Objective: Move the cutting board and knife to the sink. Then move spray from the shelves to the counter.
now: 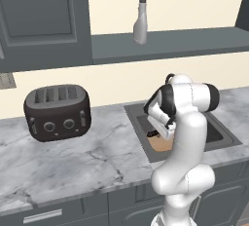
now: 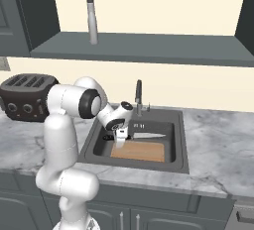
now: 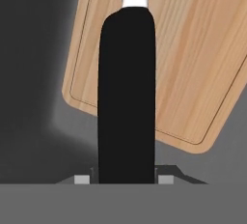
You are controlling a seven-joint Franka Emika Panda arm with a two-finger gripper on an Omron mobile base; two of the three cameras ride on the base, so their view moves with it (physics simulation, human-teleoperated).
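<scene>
I have the tool (image 2: pixel 120 137) down inside the sink (image 2: pixel 179 140), mid-frame in the right base view, its jaws clamped on the knife (image 2: pixel 145 136) by the black handle. In the hand view that handle fills the centre and the blade is cut off at the top edge. The cutting board (image 2: pixel 139 151) lies flat on the basin floor under it. My arm hides most of the board in the left base view. The spray (image 1: pixel 140 16) stands on the shelves (image 1: pixel 194 42), upper centre; the bench (image 1: pixel 73 157) carries a toaster (image 1: pixel 57 112) at left.
</scene>
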